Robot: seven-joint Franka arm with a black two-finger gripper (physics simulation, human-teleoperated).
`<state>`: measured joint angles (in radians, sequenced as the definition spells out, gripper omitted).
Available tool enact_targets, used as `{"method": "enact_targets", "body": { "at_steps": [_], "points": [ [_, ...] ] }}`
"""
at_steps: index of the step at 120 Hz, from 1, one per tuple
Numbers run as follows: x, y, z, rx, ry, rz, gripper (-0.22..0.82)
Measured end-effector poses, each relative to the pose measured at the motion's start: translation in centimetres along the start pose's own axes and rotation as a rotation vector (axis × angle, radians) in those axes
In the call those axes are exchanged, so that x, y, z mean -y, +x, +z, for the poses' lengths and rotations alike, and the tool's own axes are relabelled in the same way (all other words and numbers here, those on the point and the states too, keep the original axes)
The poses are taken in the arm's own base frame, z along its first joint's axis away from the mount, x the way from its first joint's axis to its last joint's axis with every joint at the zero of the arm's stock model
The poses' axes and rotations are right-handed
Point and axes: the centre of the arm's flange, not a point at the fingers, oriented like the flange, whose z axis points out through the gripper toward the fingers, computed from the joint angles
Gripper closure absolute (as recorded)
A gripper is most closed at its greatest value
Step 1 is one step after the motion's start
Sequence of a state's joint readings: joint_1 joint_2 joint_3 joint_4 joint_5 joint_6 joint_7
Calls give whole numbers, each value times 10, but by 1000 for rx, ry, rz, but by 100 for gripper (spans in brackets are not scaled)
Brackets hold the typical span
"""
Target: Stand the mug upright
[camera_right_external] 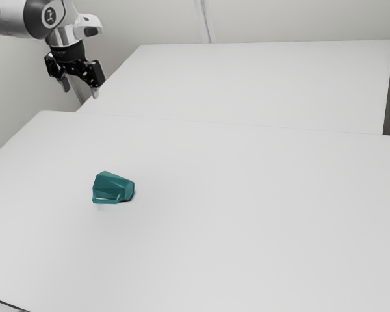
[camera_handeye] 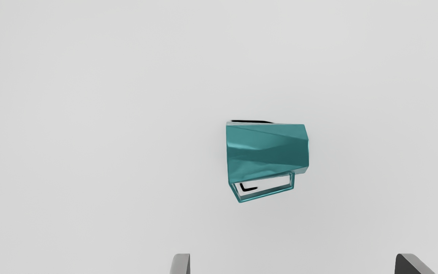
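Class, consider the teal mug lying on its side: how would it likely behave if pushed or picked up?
The mug would probably slide or rock rather than roll freely, since its sides are faceted and its handle juts out. Its crisp edges suggest a stiff body that should keep its shape. Its sheen hints that it might slip in a loose grip.

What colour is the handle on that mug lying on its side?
The handle is teal, seen best in the wrist view.
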<state>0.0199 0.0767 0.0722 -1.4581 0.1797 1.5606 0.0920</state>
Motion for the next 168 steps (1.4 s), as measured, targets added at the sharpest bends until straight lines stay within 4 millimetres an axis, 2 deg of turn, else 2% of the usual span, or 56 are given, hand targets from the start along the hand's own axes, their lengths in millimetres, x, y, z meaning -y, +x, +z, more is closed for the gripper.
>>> {"method": "enact_targets", "body": {
  "at_steps": [21,32,48,60,87,100,134,168],
  "points": [
    [-3,0,-2,-12,-49,4,2],
    [17,-2,12,-11,-121,-47,2],
    [66,-13,42,-35,-229,-163,2],
    [86,-22,67,-61,-300,-222,2],
    [104,-41,134,-91,-509,-345,2],
    [114,-48,175,-80,-613,-403,2],
    [129,-44,253,-67,-739,-431,2],
    [137,-47,305,-72,-809,-390,2]
  ]
}}
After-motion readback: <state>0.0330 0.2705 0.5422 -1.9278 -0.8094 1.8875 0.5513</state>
